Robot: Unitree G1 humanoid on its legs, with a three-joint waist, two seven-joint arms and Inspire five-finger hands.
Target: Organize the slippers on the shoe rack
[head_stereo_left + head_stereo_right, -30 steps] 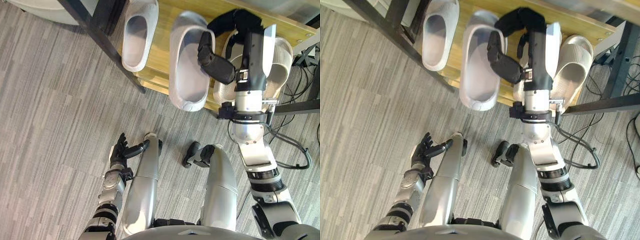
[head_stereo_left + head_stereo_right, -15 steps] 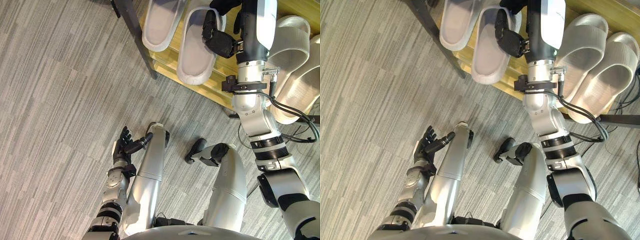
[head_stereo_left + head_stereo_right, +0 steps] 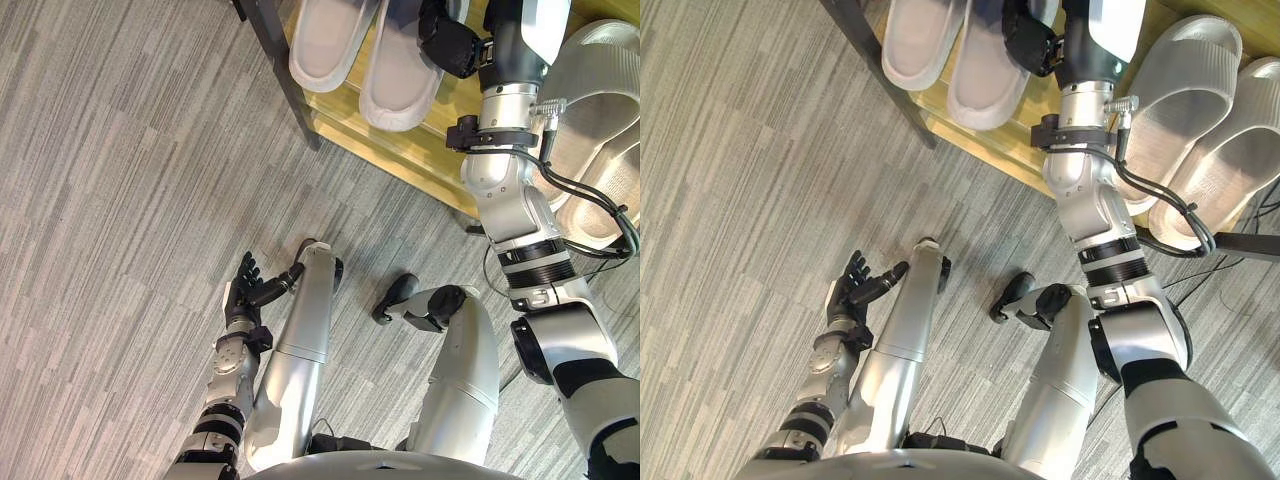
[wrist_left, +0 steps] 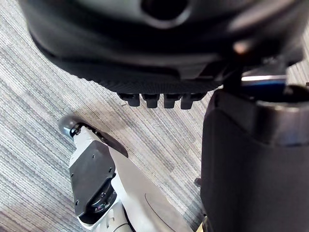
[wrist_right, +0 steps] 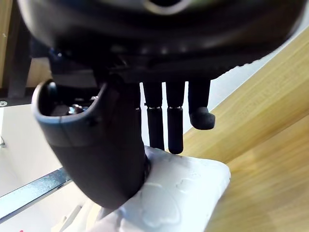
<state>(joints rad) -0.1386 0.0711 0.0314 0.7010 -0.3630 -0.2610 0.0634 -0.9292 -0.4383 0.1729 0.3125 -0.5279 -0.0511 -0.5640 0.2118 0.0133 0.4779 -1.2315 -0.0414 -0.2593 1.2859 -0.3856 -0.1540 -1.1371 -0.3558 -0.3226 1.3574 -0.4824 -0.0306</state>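
Two white slippers lie side by side on the wooden shoe rack (image 3: 415, 152): the left one (image 3: 328, 45) and the right one (image 3: 398, 85). My right hand (image 3: 452, 45) reaches over the right white slipper's far end. In the right wrist view its thumb (image 5: 91, 159) presses on that white slipper (image 5: 178, 198) and its fingers (image 5: 161, 125) curl past the slipper's edge, so it is shut on it. Two grey ribbed slippers (image 3: 1185, 90) (image 3: 1240, 170) rest on the rack to the right. My left hand (image 3: 245, 290) hangs open low over the floor.
A black frame leg (image 3: 290, 90) of the rack slants down at the left of the white slippers. Grey striped carpet (image 3: 120, 200) spreads out in front of the rack. Dark cables (image 3: 1170, 200) run by the grey slippers.
The view has shifted. My right hand has carried the white slipper from overhanging the shelf's front edge to farther in, beside the other white slipper. The left hand has stayed where it was.
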